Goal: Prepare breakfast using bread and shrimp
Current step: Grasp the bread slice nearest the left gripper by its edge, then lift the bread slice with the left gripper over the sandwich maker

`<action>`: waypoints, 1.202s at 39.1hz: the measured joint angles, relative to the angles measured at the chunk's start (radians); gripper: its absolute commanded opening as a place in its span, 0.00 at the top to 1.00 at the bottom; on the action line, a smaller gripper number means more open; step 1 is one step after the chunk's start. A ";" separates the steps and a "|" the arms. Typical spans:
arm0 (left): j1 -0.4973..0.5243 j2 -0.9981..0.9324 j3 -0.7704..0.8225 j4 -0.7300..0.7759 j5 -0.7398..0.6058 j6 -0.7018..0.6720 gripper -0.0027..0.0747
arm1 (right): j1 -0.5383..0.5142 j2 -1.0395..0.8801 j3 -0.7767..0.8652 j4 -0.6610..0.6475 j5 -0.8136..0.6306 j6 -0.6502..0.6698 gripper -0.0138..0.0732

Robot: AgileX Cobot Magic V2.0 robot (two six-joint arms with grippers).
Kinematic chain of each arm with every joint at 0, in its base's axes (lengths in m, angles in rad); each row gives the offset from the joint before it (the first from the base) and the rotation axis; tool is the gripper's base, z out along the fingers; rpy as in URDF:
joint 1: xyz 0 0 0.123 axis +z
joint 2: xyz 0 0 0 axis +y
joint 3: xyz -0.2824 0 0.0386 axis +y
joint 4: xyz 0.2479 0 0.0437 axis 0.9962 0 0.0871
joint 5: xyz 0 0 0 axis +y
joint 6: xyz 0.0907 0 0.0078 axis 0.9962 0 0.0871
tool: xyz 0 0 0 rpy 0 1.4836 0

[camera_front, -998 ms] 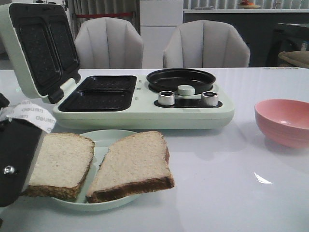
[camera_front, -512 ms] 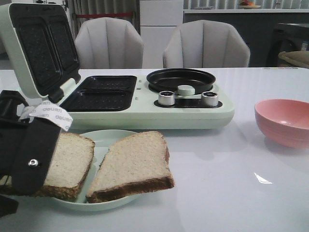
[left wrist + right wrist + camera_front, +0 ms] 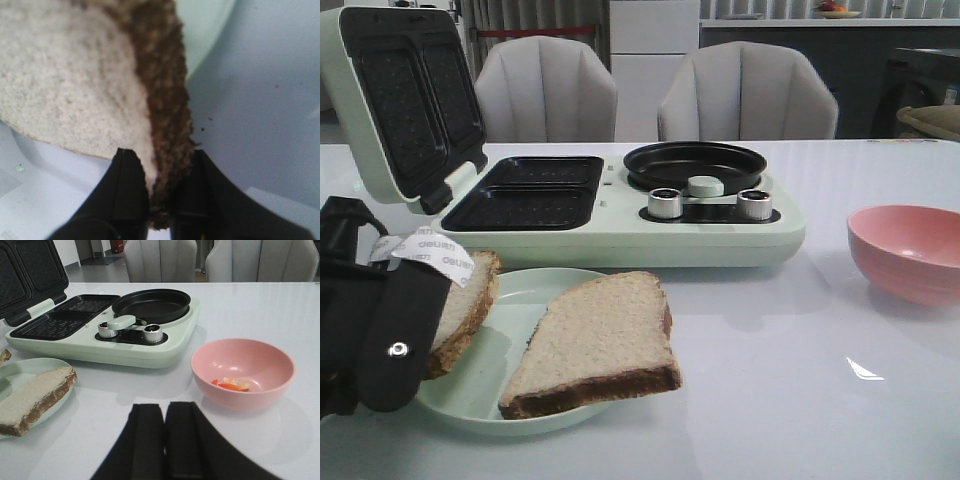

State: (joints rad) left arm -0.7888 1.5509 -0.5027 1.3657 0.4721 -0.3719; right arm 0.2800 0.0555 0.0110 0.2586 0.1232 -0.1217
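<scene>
Left claw point(image 3: 159, 200) clenched on the crust edge of one pale beige bread slice with dark brown crust point(image 3: 462, 305); slice tilted, raised off the left side of the round pale green plate point(image 3: 535, 290). Black left arm point(image 3: 380, 330) at the desk's near-left corner. Second beige bread slice point(image 3: 595, 340) lies flat on the plate, overhanging its right rim. White desk point(image 3: 770, 400).

Behind the plate: mint-green breakfast maker point(image 3: 620, 235), lid point(image 3: 395, 100) open and upright, dark sandwich plates point(image 3: 525, 195) bare, round black pan point(image 3: 695, 165) on its right half.

Pink plastic bowl point(image 3: 242, 372) to the right, well apart from the plate; small pink-orange shrimp pieces point(image 3: 232, 385) inside. Right claw point(image 3: 164, 440): fingers slightly apart, nothing between, above the desk, near the bowl.
</scene>
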 measured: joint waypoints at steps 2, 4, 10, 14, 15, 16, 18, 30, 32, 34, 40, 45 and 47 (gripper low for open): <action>0.000 0.000 0.000 -0.002 0.002 0.000 0.81 | 0.000 0.000 0.000 0.000 0.000 0.000 0.68; 0.000 -0.004 0.000 -0.004 0.003 0.000 0.81 | 0.000 0.000 0.000 0.000 0.000 0.000 0.68; 0.000 -0.049 0.000 -0.010 0.004 0.000 0.81 | 0.000 0.000 0.000 0.000 0.000 0.000 0.68; 0.000 -0.102 0.000 -0.015 0.004 0.000 0.81 | 0.000 0.000 0.000 0.000 0.000 0.000 0.68; 0.000 -0.120 0.000 -0.016 0.006 0.000 0.81 | 0.000 0.000 0.000 0.000 0.000 0.000 0.68; 0.000 -0.135 0.000 -0.016 0.006 0.000 0.81 | 0.000 0.000 0.000 0.000 0.000 0.000 0.68; 0.000 -0.169 0.000 -0.016 0.006 0.000 0.81 | 0.000 0.000 0.000 0.000 0.000 0.000 0.68; 0.000 -0.361 -0.040 0.012 0.044 0.000 0.81 | 0.000 0.000 0.000 0.000 0.000 0.000 0.68; 0.000 -0.380 -0.053 0.027 0.045 0.000 0.81 | 0.000 0.000 0.000 0.000 0.000 0.000 0.68; 0.000 -0.392 -0.064 0.043 0.048 0.000 0.81 | 0.000 0.000 0.000 0.000 0.000 0.000 0.68; 0.002 -0.391 -0.108 0.084 0.048 0.000 0.81 | 0.000 0.000 0.000 0.000 0.000 0.000 0.68; 0.017 -0.356 -0.178 0.112 0.048 0.000 0.81 | 0.000 0.000 0.000 0.000 0.000 0.000 0.68; 0.029 -0.334 -0.216 0.122 0.048 0.000 0.81 | 0.000 0.000 0.000 0.000 0.000 0.000 0.68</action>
State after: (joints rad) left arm -0.7601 1.2171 -0.7192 1.4880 0.5197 -0.3719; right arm 0.2800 0.0555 0.0110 0.2586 0.1232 -0.1217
